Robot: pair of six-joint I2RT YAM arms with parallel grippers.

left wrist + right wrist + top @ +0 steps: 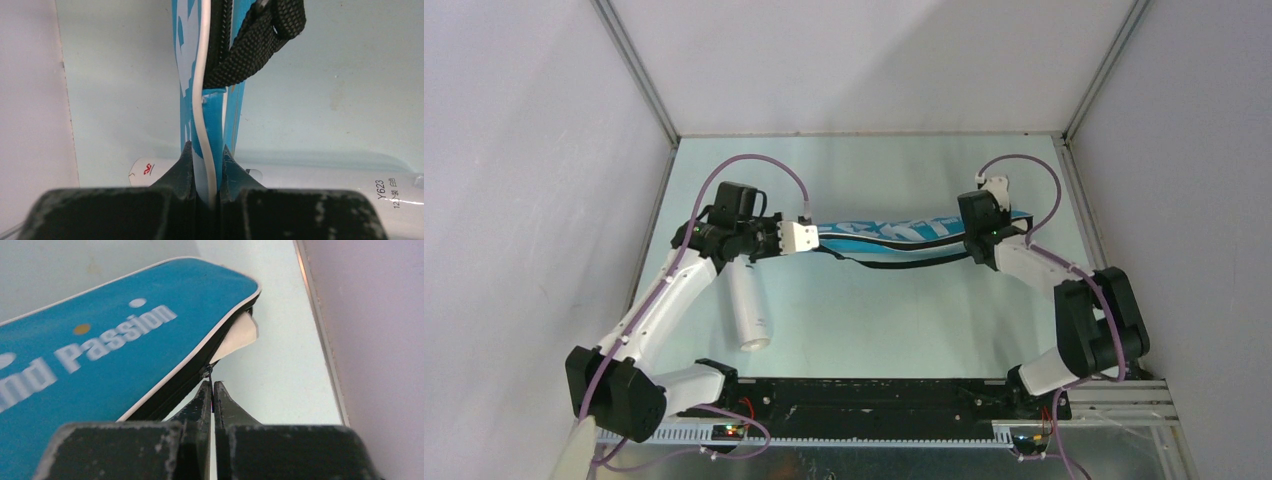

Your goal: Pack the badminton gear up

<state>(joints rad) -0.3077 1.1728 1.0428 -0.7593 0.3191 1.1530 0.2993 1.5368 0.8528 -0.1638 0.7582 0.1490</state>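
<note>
The blue racket bag (904, 232) lies across the middle of the table, its black strap (894, 262) trailing along the near side. My left gripper (809, 237) is shut on the bag's narrow left end (212, 107), pinching the blue fabric and white piping between its jaws (207, 147). The strap (260, 40) hangs just beyond them. My right gripper (986, 222) is at the bag's wide right end (100, 350), shut on the thin dark zipper pull (210, 374). Something white (240, 332) pokes out of the gaping seam there. A long white tube (749, 305) lies under my left arm.
The tube (325, 187) rests on the table right below my left jaws. The right wall and its metal rail (325, 350) run close beside the bag's wide end. The left wall (30, 100) stands near my left gripper.
</note>
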